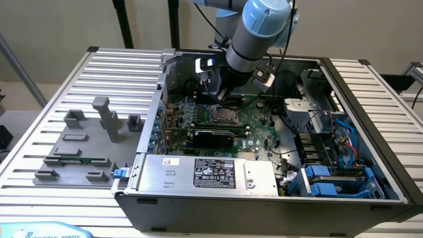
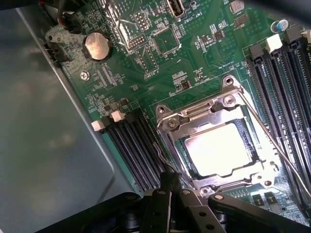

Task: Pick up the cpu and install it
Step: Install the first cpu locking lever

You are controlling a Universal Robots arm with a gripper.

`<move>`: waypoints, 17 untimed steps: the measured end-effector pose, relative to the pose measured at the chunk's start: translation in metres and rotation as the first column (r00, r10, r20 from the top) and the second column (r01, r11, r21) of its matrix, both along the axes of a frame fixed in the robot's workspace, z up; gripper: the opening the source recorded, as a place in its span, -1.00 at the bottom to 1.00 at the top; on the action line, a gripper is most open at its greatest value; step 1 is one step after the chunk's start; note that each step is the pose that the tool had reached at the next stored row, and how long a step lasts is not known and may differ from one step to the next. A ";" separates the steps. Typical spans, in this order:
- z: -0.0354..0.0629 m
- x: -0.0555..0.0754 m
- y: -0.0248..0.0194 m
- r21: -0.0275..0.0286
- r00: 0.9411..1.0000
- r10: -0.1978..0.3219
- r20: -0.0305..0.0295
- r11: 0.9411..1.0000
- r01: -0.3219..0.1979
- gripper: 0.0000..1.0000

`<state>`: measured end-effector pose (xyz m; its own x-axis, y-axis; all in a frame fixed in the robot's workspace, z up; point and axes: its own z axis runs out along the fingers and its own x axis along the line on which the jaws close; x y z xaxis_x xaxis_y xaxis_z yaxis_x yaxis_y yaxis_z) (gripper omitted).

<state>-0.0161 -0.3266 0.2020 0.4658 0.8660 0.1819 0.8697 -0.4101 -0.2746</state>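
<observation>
Hovering over the green motherboard inside the open grey metal computer case, the one black hand has its fingers drawn together with nothing between them. In the wrist view its tip hangs just beside one corner of the square silver metal socket frame. The cpu, a small flat square chip with a pale silver top, lies seated inside that frame, apart from the hand. One round silver coin battery sits on the board well away from the socket, and black memory slots run on both sides of the frame. Outside the case, one grey plastic fixture block rests on the ribbed metal desk, towards the exterior view's left.
</observation>
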 end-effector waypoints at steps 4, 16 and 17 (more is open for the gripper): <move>0.0000 -0.003 0.0000 0.000 1.000 0.000 0.000 1.000 0.000 -0.79; 0.0001 -0.007 0.0000 -0.006 1.000 0.009 0.000 1.000 -0.009 -0.79; 0.0001 -0.007 0.0000 -0.008 1.000 0.010 0.000 1.000 -0.010 -0.79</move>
<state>-0.0227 -0.3266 0.2021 0.4568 0.8721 0.1752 0.8740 -0.4034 -0.2710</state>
